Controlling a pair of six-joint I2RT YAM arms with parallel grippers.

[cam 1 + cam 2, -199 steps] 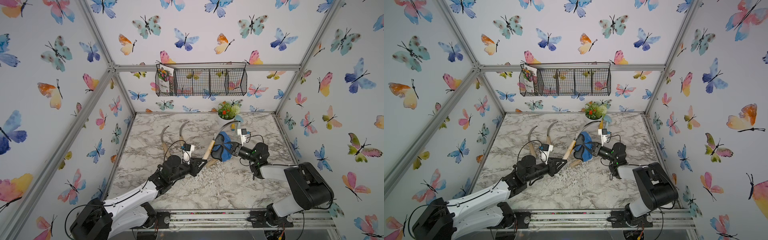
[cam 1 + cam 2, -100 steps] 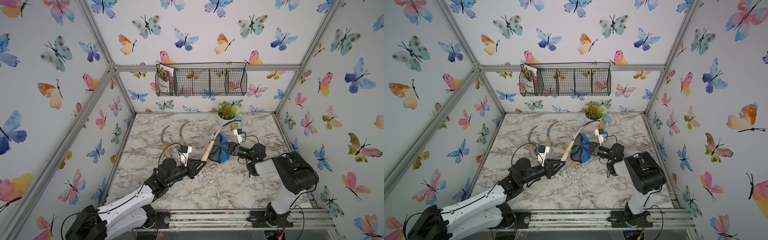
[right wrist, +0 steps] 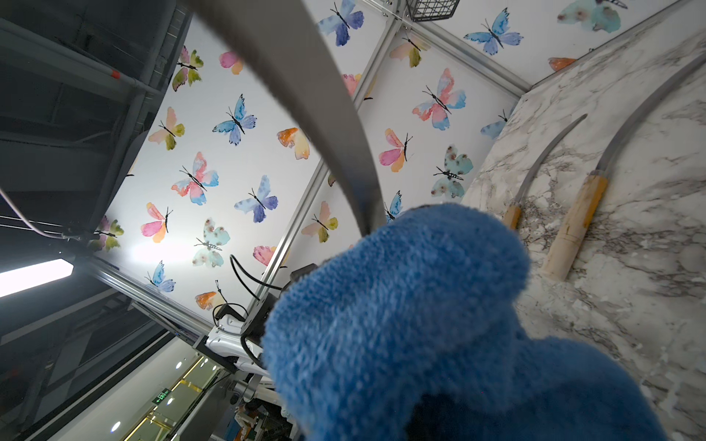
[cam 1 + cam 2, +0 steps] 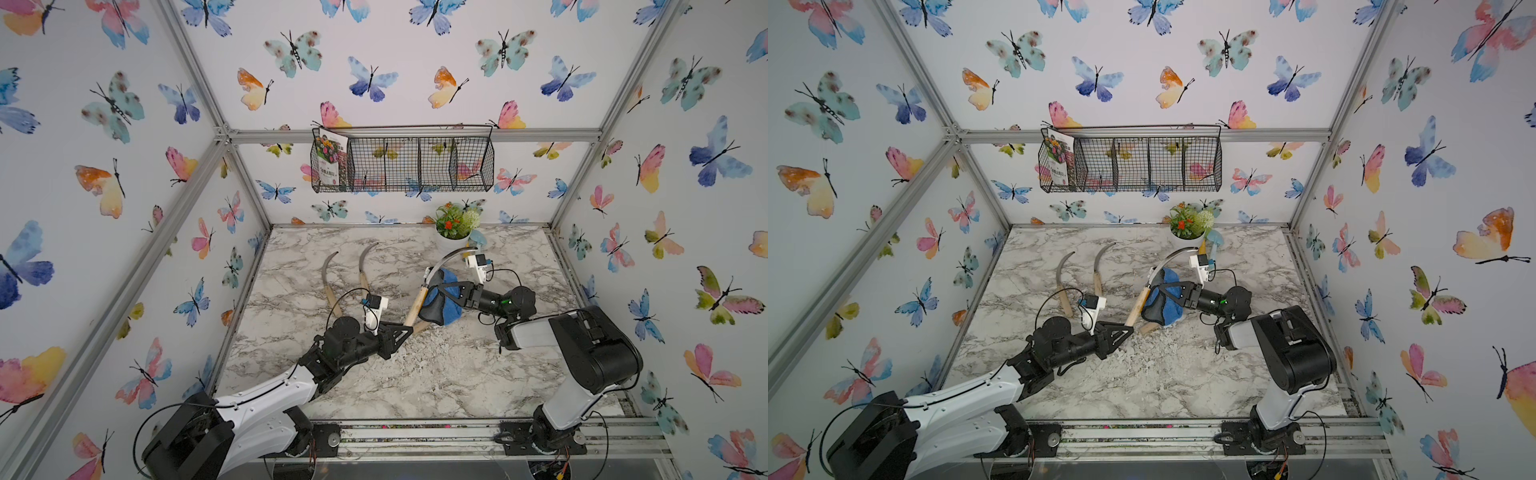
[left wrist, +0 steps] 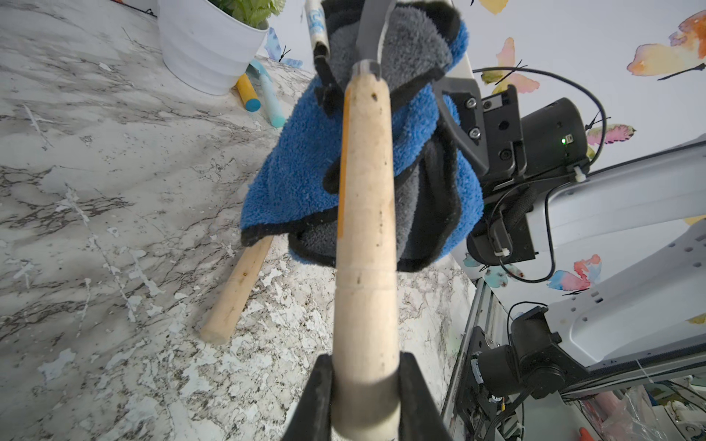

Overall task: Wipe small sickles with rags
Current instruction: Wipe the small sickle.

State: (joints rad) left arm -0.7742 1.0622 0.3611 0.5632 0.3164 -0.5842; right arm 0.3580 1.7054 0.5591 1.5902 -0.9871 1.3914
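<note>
My left gripper (image 4: 405, 330) (image 5: 366, 362) is shut on the butt end of a small sickle's pale wooden handle (image 5: 365, 229) (image 4: 1138, 307). It holds the sickle tilted up off the table. The curved grey blade (image 4: 446, 259) (image 3: 305, 95) rises toward the back. The blue terry rag (image 4: 442, 303) (image 4: 1163, 305) (image 5: 298, 172) (image 3: 420, 324), with its dark grey piece, is folded round the blade's base. My right gripper (image 4: 449, 291) is shut on the rag; in the right wrist view the cloth hides its fingers. Two more sickles (image 4: 328, 282) (image 4: 365, 270) lie flat at the left. Another handle (image 5: 237, 290) pokes out under the rag.
A white flower pot (image 4: 453, 237) stands at the back of the marble table (image 4: 374, 395). A light-blue trowel with a yellow handle (image 5: 248, 91) lies beside the pot. A wire basket (image 4: 403, 164) hangs on the back wall. White chips (image 4: 436, 357) litter the table's middle.
The right arm's elbow has swung inward. The rag has slid a little down the blade toward the handle. The left gripper has kept its hold on the handle and has barely moved.
</note>
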